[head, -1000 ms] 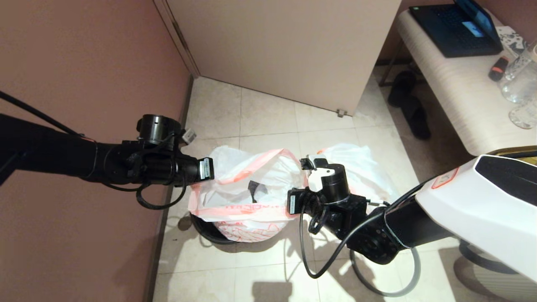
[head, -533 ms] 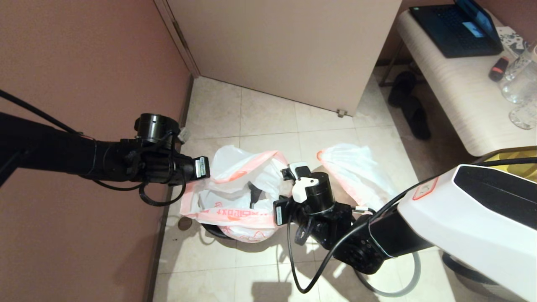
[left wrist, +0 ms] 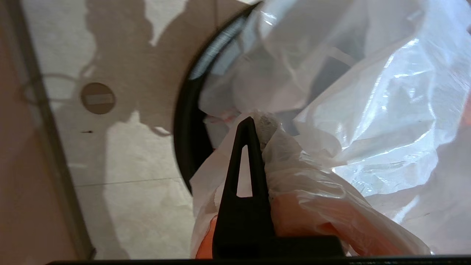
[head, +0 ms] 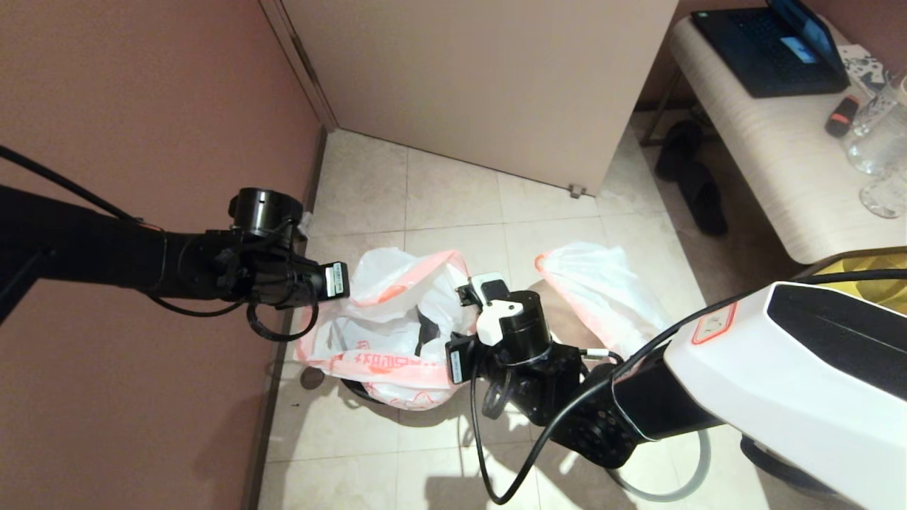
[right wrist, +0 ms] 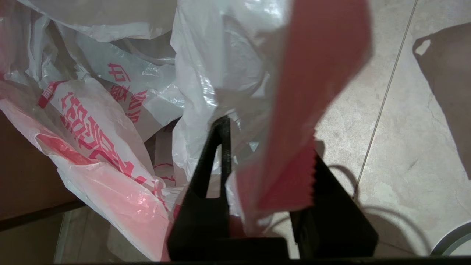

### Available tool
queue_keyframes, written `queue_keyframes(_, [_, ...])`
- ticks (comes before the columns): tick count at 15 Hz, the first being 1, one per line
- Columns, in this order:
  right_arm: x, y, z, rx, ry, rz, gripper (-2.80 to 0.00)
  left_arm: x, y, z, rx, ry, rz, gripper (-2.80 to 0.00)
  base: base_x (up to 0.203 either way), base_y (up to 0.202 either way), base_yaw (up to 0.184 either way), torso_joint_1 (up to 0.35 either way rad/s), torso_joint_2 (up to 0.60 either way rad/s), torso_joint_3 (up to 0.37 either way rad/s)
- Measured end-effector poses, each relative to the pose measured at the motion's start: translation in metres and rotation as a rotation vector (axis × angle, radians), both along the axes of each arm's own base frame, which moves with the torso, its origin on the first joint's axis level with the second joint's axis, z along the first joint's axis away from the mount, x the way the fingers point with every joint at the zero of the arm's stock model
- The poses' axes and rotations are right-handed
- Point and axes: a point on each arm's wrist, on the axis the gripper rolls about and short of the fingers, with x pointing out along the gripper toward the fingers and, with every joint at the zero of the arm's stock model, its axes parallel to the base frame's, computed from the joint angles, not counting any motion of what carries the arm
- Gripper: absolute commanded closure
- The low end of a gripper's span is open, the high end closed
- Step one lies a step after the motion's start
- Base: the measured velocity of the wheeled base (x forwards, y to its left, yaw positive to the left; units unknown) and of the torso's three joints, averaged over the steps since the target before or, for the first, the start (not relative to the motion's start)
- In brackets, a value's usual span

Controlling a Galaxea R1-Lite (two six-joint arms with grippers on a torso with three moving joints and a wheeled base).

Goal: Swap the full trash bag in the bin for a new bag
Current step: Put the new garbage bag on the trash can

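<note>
The new bag (head: 386, 333) drapes over the bin (head: 358, 393) on the floor, its mouth stretched left to right between our two arms. Our left end effector (left wrist: 257, 127) is clenched on the left rim; our right end effector (right wrist: 265, 147), jaws parted, has the pink band (right wrist: 294, 162) hanging between them. The full trash bag (head: 602, 283) lies just beyond the right arm.

Beige tiled floor (head: 453, 198), pinkish wall (head: 142, 106), pale bench (head: 772, 142).
</note>
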Motion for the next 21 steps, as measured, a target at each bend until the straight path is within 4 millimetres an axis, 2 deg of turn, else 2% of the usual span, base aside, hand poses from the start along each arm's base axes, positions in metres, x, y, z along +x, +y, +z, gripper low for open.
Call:
queue_keyframes(3, [-0.009,-0.001,0.028,0.023,0.045,0.016,-2.80,0.000,-0.001,0.003,0.018,-0.012,0.019,0.00,0.000,0.000,0.000,0.000,0.00,0.000])
queue_keyframes(5, [-0.017,0.000,0.056,0.082,0.129,0.037,-2.80,-0.001,-0.001,0.003,0.020,-0.012,0.020,0.00,0.000,0.000,0.000,0.000,0.00,0.000])
queue_keyframes(8, [-0.031,-0.015,0.091,0.105,0.288,0.023,-2.80,0.002,-0.003,0.000,0.021,-0.004,0.019,0.00,0.000,0.000,0.000,0.000,0.00,0.000])
queue_keyframes(12, [-0.055,-0.037,0.102,-0.014,0.484,0.091,-2.80,0.009,-0.004,-0.003,0.026,-0.005,0.050,0.00,0.000,0.000,0.000,0.000,0.00,0.000])
queue_keyframes(13, [-0.055,-0.037,0.103,-0.015,0.491,0.107,-2.80,0.010,-0.005,-0.003,0.033,-0.009,0.069,0.00,0.000,0.000,0.000,0.000,0.00,0.000])
queue_keyframes(16, [-0.046,-0.034,0.125,0.049,0.429,0.175,-2.80,0.012,-0.007,-0.002,0.053,-0.016,0.092,0.00,0.000,0.000,0.000,0.000,0.00,0.000])
queue_keyframes(17, [-0.050,-0.031,0.128,0.048,0.436,0.201,-1.50,0.012,-0.008,-0.002,0.051,-0.018,0.091,0.00,0.000,0.000,0.000,0.000,0.00,0.000])
queue_keyframes(18, [-0.054,-0.030,0.129,0.037,0.448,0.208,0.00,0.012,-0.007,-0.002,0.051,-0.018,0.090,0.00,0.000,0.000,0.000,0.000,0.00,0.000])
queue_keyframes(21, [-0.054,-0.032,0.125,-0.048,0.415,0.129,0.00,0.010,-0.008,0.002,0.043,-0.024,0.082,0.00,0.000,0.000,0.000,0.000,0.00,0.000])
